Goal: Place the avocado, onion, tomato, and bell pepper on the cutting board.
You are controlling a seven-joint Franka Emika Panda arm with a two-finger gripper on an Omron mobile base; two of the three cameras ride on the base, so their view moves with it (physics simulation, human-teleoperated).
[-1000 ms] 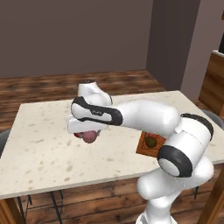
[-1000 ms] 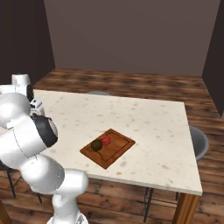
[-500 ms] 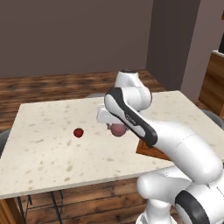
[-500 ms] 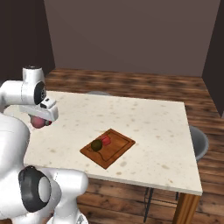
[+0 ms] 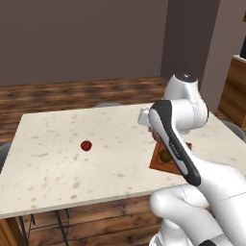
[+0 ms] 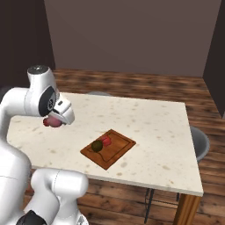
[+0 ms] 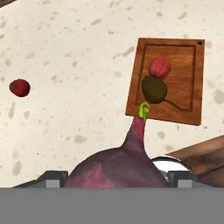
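So the onion (image 7: 117, 168) is riding in the gripper (image 6: 56, 119) right now, filling the bottom middle of the hand view with its pointy stem and little green sprout aimed up toward the cutting board (image 7: 188, 65). In the right base view it's the pink-maroon ball at center left, well above the table (image 6: 149, 118) and off to the left of the board. My guess is it handles fine: firm, round, light enough, but that smooth skin could roll or squirt out if the pinch is off center, so holding it across the fat middle like this looks right, not by the stem. The jaws are closed around its widest part, fairly far apart since it's a big bulb; the fingertips themselves are visible on either side of it. On the board, upper right of the hand view, sit the dark avocado (image 7: 154, 89) and a red ribbed one, probably the bell pepper (image 7: 159, 68), touching each other. The tomato (image 5: 86, 145) sits alone on the table, center left of the left base view, well apart from the board
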